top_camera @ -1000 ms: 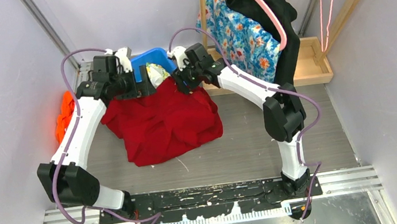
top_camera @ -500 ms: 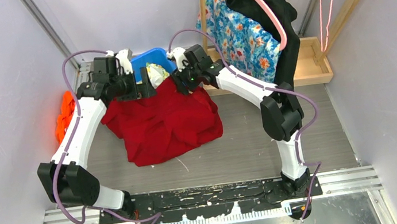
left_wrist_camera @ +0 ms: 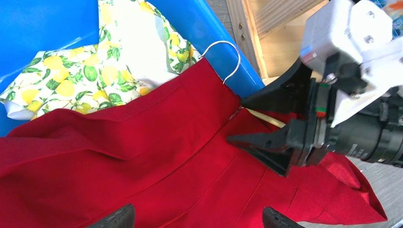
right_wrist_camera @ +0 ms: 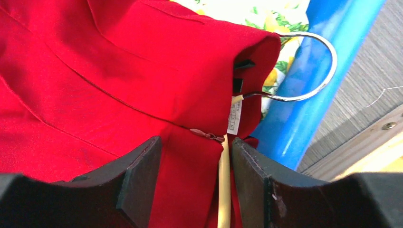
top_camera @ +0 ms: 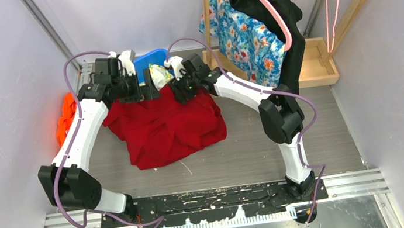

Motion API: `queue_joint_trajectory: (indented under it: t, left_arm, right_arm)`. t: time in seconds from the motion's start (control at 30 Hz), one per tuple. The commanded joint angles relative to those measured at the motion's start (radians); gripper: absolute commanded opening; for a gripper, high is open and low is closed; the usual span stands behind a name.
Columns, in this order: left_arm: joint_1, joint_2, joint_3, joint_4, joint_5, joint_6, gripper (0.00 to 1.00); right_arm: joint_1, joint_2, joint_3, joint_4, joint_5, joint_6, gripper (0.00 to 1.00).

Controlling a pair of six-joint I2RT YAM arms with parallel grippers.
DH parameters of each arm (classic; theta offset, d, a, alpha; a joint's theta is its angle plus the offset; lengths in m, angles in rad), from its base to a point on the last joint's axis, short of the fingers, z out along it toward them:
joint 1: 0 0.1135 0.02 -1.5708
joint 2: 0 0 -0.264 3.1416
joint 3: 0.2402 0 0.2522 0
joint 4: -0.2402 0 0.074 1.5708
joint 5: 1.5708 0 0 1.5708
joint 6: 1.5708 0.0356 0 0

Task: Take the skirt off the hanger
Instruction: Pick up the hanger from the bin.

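Red skirt (top_camera: 165,124) is crumpled on the table (top_camera: 251,149) toward its far edge, left of middle, waist end propped against the blue bin (right_wrist_camera: 294,118); it's still on the hanger (right_wrist_camera: 223,199), whose wire hook curls over the bin's rim, with the pale bar poking out by the zip; fabric looks smooth, slightly shiny, neatly seamed. My right gripper (right_wrist_camera: 195,145) sits half open, jaws straddling zip and bar, nothing pinched; I reckon that's lining up on the hanger. Left gripper (left_wrist_camera: 199,218) hangs fully wide over the waistband beside it, probably to pin cloth.
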Motion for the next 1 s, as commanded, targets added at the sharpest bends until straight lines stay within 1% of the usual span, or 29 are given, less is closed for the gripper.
queue_joint_trajectory:
  t: [0.0, 0.07, 0.2, 0.27, 0.3, 0.33, 0.4, 0.43, 0.6, 0.83, 0.97]
  left_arm:
    - [0.005, -0.008, 0.037, 0.013, 0.030, 0.010, 0.99]
    - [0.006, -0.012, 0.030, 0.011, 0.028, 0.013, 1.00]
    - [0.006, -0.018, 0.023, 0.003, 0.025, 0.016, 0.99]
    - [0.006, -0.026, 0.025, -0.002, 0.022, 0.022, 0.99]
    - [0.006, -0.030, 0.026, -0.006, 0.018, 0.024, 0.99]
    - [0.006, -0.034, 0.028, -0.010, 0.012, 0.028, 0.99]
    - [0.008, -0.043, 0.029, -0.020, 0.005, 0.034, 0.99]
    - [0.009, -0.048, 0.028, -0.024, 0.000, 0.039, 0.99]
    - [0.015, -0.066, 0.032, -0.034, -0.022, 0.055, 0.99]
    - [0.016, -0.056, 0.064, 0.000, 0.009, 0.045, 0.99]
    - [0.015, -0.029, 0.114, 0.004, 0.017, 0.054, 0.99]
  right_arm:
    - [0.010, 0.017, -0.037, -0.052, 0.018, 0.024, 0.60]
    - [0.016, 0.021, -0.050, -0.052, 0.022, 0.025, 0.60]
    - [0.019, 0.038, -0.037, -0.051, 0.032, 0.033, 0.56]
    - [0.019, 0.041, -0.027, -0.051, 0.037, 0.033, 0.51]
    - [0.018, 0.044, -0.021, -0.051, 0.037, 0.031, 0.46]
    - [0.018, 0.047, -0.015, -0.050, 0.037, 0.029, 0.35]
    - [0.015, 0.055, -0.009, -0.047, 0.044, 0.031, 0.08]
    - [0.015, 0.054, -0.007, -0.047, 0.049, 0.032, 0.01]
    - [0.016, 0.015, 0.042, -0.076, 0.063, 0.012, 0.00]
    - [0.015, -0.098, 0.183, -0.189, 0.103, -0.081, 0.00]
    - [0.021, -0.162, 0.246, -0.256, 0.096, -0.089, 0.00]
